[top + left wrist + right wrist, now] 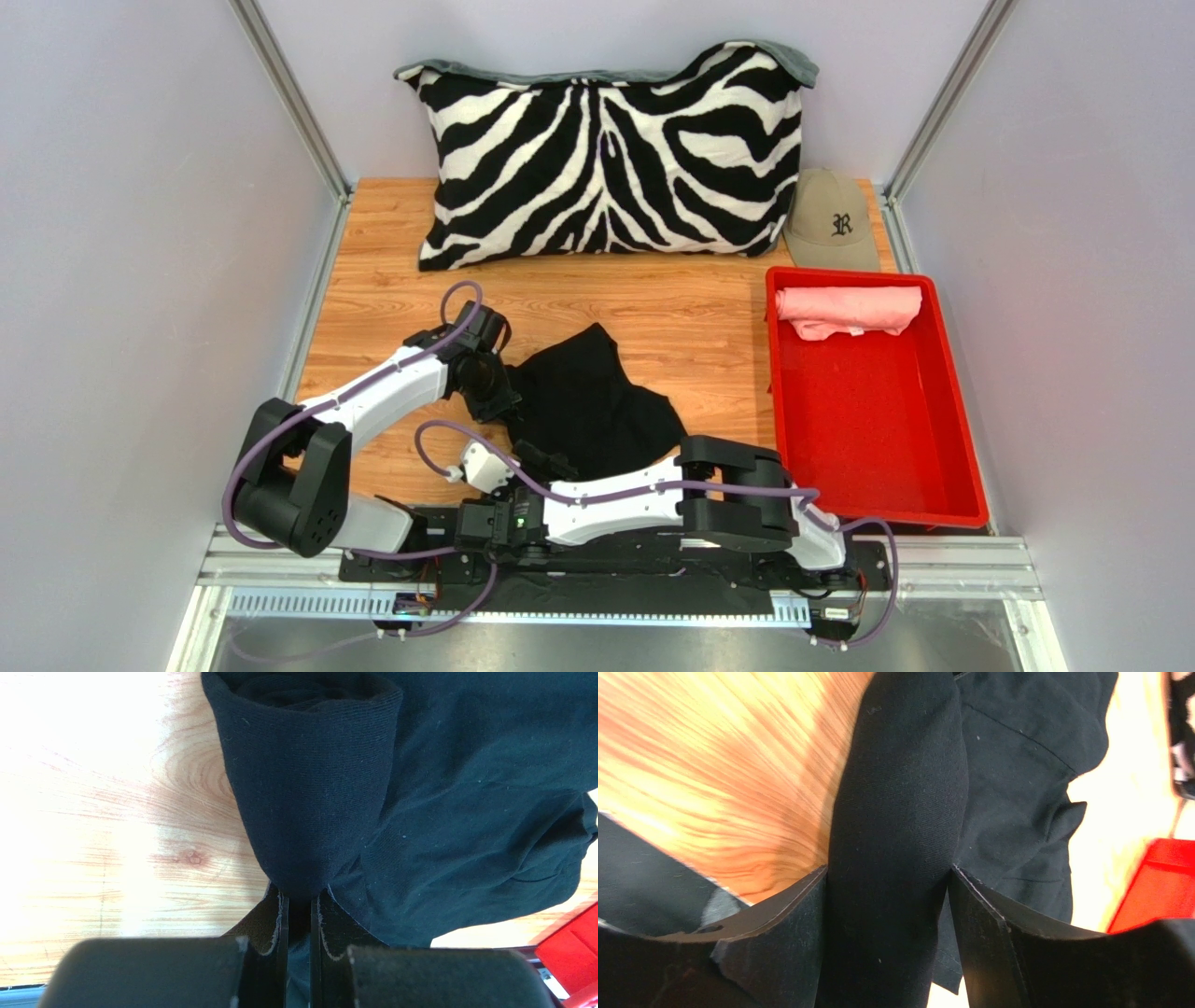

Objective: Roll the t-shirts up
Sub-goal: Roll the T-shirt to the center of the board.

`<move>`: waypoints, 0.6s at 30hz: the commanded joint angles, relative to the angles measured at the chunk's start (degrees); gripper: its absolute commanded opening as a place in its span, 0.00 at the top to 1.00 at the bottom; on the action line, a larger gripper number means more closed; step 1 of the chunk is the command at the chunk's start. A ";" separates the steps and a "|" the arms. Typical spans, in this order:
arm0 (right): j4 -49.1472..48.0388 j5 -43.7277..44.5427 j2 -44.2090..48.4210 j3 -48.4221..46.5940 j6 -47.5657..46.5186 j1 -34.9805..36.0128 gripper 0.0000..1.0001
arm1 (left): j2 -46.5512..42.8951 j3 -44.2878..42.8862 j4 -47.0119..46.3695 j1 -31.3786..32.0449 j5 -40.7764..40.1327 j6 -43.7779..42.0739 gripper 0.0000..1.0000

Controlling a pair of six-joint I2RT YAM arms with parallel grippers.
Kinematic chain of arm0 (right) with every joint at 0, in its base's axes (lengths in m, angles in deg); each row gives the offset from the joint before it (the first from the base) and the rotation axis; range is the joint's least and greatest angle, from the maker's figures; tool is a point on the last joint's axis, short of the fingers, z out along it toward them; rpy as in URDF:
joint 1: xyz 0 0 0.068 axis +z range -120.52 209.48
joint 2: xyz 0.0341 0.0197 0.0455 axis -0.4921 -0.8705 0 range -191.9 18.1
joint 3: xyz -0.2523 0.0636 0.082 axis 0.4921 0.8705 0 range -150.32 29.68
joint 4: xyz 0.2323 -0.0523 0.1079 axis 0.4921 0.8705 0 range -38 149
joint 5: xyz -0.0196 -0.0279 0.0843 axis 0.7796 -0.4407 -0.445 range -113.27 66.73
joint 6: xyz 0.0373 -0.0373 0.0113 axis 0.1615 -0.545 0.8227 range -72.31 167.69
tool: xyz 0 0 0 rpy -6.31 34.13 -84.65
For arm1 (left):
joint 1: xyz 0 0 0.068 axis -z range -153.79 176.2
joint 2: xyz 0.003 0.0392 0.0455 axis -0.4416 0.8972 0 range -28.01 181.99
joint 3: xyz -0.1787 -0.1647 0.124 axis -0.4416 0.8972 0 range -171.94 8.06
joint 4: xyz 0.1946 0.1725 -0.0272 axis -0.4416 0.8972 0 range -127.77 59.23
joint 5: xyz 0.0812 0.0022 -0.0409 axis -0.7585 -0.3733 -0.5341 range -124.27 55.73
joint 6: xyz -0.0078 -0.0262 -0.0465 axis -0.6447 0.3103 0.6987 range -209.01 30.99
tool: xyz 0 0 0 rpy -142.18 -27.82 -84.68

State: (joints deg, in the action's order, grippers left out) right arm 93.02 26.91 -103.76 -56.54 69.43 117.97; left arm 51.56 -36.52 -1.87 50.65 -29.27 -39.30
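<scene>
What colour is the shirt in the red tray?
Salmon pink. The t-shirt in the tray shows best from the top camera.

- The black t-shirt [596, 406] is plain black all over.
- The pink t-shirt [849, 308] is plain salmon pink.
- The tray [877, 434] is bright red.
- The pillow [610, 154] carries black and white zebra stripes, with a grey edge along its top.
- The cap [831, 221] is tan, with a dark letter on its front.
- The tabletop [687, 315] is orange-brown wood grain, with a darker knot in the left wrist view.
- The left arm [372, 399] and right arm [617, 501] have white shells, black joints and purple cables.
- The left gripper [300, 892] and right gripper [889, 871] are black.
- The walls [126, 280] are pale lilac-grey.
</scene>
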 commanded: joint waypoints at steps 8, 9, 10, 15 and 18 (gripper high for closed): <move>-7.51 -4.28 6.01 6.83 1.82 -1.74 0.73 | -1.08 -2.88 2.16 -0.10 0.54 -2.43 0.89; -9.53 -6.12 9.68 8.68 1.99 -2.70 0.75 | -1.17 -3.23 2.07 -0.28 0.72 -2.69 0.87; -13.20 -9.97 11.28 11.74 2.34 -3.23 0.78 | -1.17 -3.58 2.16 -0.63 0.98 -3.48 0.82; -23.77 -25.27 20.69 22.21 6.38 -10.94 0.81 | -2.57 -5.17 -0.12 -3.00 4.40 -6.64 0.54; -35.43 -38.19 26.22 31.17 11.21 -18.05 0.81 | -4.06 -5.43 -2.32 -4.58 6.78 -7.87 0.49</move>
State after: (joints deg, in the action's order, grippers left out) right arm 72.32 5.07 -83.30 -33.67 73.80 107.50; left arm 51.13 -39.58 -1.19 48.16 -25.06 -43.47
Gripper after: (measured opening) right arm 0.259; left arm 0.485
